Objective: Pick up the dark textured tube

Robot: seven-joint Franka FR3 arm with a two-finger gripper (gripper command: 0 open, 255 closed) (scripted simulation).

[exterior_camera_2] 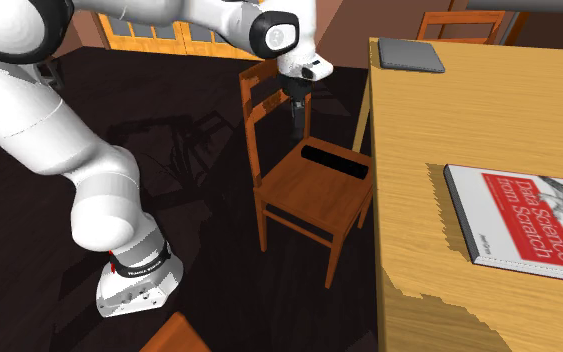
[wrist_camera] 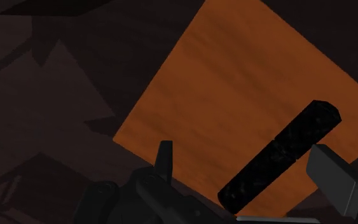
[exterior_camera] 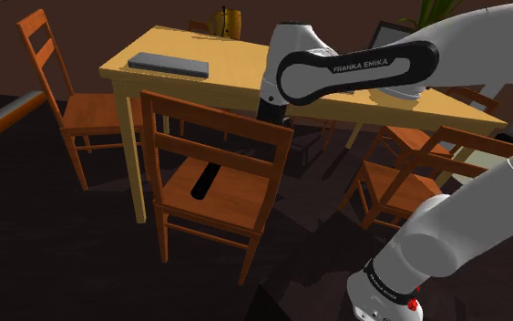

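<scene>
The gripper point(wrist_camera: 244, 153) had its two fingers apart and held nothing. The dark tube point(wrist_camera: 279, 156) lay flat on the chair seat point(wrist_camera: 234, 83), close to one side edge, with one end near the chair back point(exterior_camera: 218, 123).

I think the tube could roll. If one finger bumped it on the way down, it might slip over that near edge and fall to the floor. The gripper also hung close to the chair back, so it could knock the wood.

In the wrist view, the tube lay slanted in the gap between the fingers, nearer one of them. In the shoulder view, the chair back hid the fingertips. The second exterior view showed the gripper point(exterior_camera_2: 297, 128) above the tube point(exterior_camera_2: 334, 158), not touching it.
</scene>
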